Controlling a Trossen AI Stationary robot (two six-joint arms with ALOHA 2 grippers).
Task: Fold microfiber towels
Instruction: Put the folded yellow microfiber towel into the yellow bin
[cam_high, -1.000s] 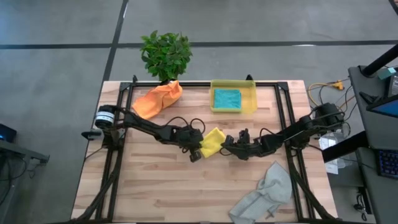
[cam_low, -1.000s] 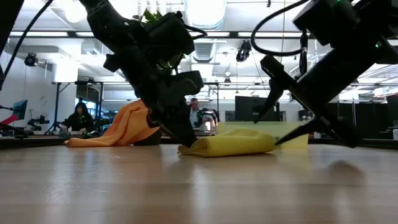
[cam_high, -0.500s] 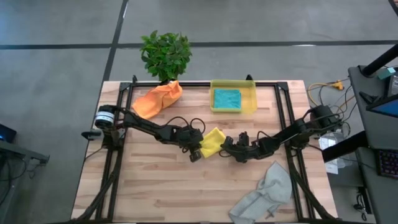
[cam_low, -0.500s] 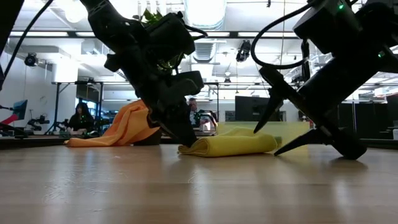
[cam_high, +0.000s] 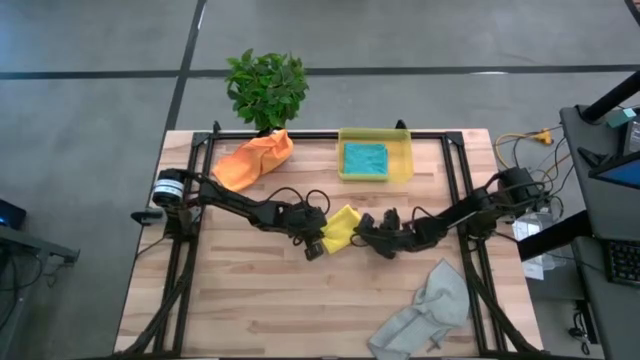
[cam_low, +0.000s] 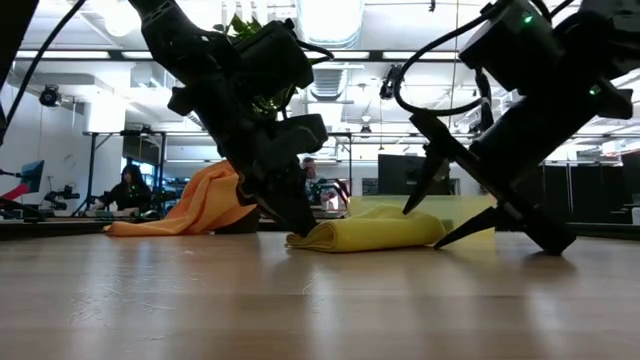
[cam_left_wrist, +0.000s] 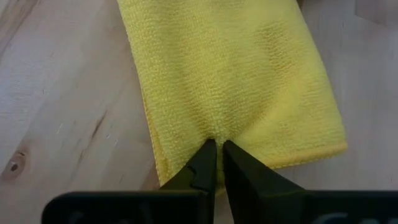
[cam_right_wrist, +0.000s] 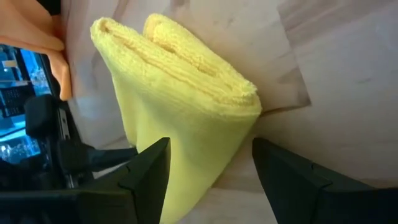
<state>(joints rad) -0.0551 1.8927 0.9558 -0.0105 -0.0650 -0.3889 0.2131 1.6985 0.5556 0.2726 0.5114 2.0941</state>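
while left hand (cam_left_wrist: 216, 148) pinches yellow towel's (cam_left_wrist: 236, 81) edge, right hand (cam_right_wrist: 208, 163) spread around its fold

You've got a leafy potted plant (cam_high: 266, 88) at the far edge of the wooden table (cam_high: 250, 290), and a translucent yellow bin (cam_high: 404, 166) further right along that same edge. Someone's sitting (cam_low: 128, 187) way back in the room.

The crumpled light grey microfiber towel (cam_high: 424, 310) lies near the table's near edge in the high view. The left arm hides the folded yellow microfiber towel's (cam_high: 342, 229) left corner there.
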